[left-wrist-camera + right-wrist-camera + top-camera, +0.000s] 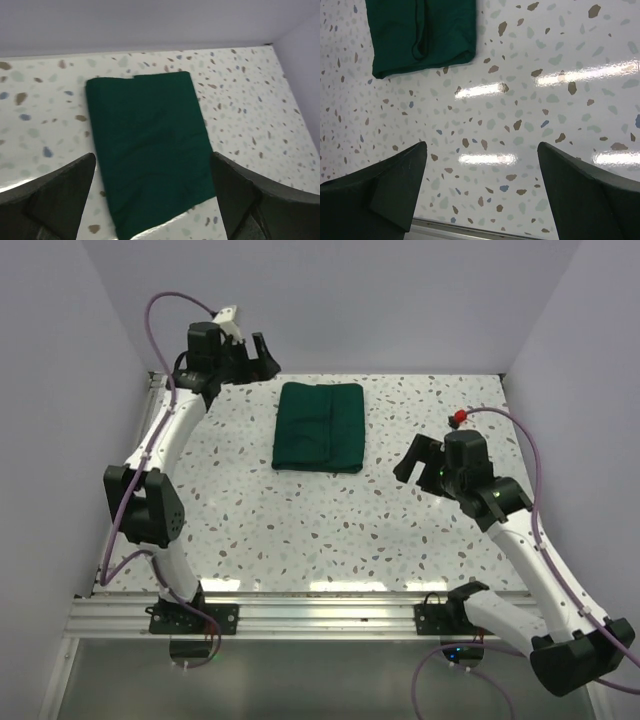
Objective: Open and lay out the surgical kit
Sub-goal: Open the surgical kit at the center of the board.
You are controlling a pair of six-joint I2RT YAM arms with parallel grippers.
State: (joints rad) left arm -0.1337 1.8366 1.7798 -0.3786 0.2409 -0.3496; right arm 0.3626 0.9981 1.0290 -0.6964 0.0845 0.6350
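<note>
Nearest the lens in the overhead view is the metal rail (320,612) at 6 o'clock, where both arm bases are bolted. Beyond it, the speckled table (340,530) fills the floor of the cell, closed in by pale walls (400,300) at 9, 12 and 3 o'clock.

The left arm (165,455) reaches up the 9 o'clock side to the far corner. The right arm (530,550) bends in from 4 o'clock.

The surgical kit (320,427) is a dark green cloth bundle, folded shut and lying flat on the table toward 12 o'clock. Its far edge is near the back wall. A fold line runs along its length, and its edges are fairly straight and square to the table. Bare tabletop lies on all four sides of it, widest at 6 o'clock, between its near edge and the rail.

The left gripper (152,160) hangs at about 10 o'clock from the bundle, above the table, its jaws spread wide and holding nothing. The right gripper (481,147) sits at about 4 o'clock from the bundle, well apart from it, its jaws also wide and holding nothing.
</note>
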